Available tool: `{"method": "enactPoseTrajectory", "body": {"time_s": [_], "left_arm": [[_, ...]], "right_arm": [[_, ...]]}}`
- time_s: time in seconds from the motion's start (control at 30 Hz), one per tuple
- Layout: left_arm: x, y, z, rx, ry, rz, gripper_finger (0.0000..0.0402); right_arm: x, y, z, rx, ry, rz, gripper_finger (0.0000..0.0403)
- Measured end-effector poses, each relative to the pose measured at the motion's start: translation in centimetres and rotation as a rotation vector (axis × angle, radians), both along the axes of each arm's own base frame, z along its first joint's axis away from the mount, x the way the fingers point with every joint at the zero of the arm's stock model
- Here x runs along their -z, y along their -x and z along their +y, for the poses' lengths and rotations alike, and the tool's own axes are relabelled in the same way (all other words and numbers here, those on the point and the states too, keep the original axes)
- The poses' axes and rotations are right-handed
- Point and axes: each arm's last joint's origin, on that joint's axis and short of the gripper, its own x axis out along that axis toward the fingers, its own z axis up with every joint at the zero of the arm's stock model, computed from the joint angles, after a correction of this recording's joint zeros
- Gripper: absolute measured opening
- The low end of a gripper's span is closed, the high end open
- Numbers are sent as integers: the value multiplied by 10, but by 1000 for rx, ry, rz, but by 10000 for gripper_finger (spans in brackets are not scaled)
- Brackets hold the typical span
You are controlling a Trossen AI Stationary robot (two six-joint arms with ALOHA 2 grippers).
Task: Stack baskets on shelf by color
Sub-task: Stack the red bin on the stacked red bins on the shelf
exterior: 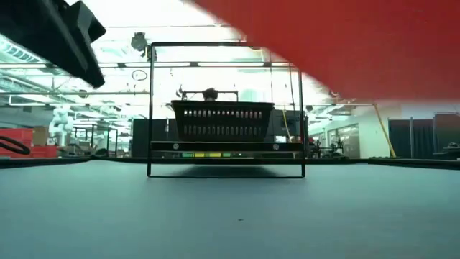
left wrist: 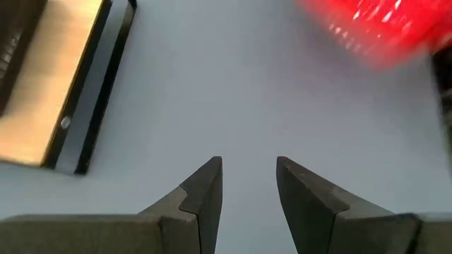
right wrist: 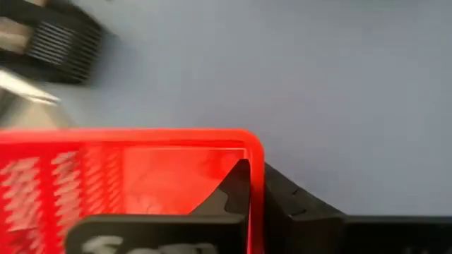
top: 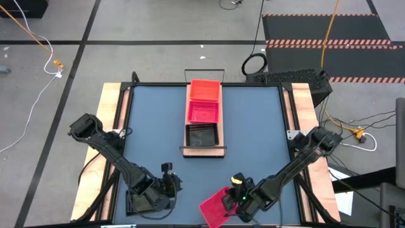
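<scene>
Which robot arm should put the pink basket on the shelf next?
The right arm, probably. Its gripper already pinches the pink-red basket's rim near the table's front edge. The left gripper hangs open and empty beside it. The shelf holds orange, pink-red and black baskets.

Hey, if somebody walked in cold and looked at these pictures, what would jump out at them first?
Probably the pink-red basket at the near edge of the table, tilted and pinched by its rim in the right gripper. Next, the shelf at the table's middle far side, carrying an orange basket, another pink-red one and a black basket in a row. The left gripper hangs open and empty over the bare tabletop.
</scene>
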Motion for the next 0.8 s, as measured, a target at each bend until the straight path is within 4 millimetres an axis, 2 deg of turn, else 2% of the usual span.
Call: {"method": "enactPoseTrajectory", "body": {"time_s": [0.1, 0.2, 0.33, 0.43, 0.5, 0.6, 0.67, 0.8], "left_arm": [[-4, 8, 8, -8, -40, 58, 136], [-10, 16, 20, -52, -101, 98, 136], [-26, 22, 40, -107, -203, 85, 136], [-40, 21, 59, -131, -224, 73, 136], [-51, 19, 72, -155, -218, 46, 136], [-62, 18, 89, -180, -224, 34, 136], [-66, 16, 99, -193, -237, 34, 136], [-68, 13, 117, -239, -300, 51, 136]], "right_arm": [[-44, 8, -11, -15, 37, -157, 3], [-97, 24, -33, -11, 136, -332, 2], [-157, 44, -85, 65, 375, -488, 1], [-186, 50, -136, 150, 570, -481, 1], [-194, 49, -170, 237, 663, -436, 1], [-194, 35, -215, 359, 708, -371, 1], [-182, 21, -240, 402, 679, -361, 1], [-139, -5, -273, 364, 576, -422, 3]]}}
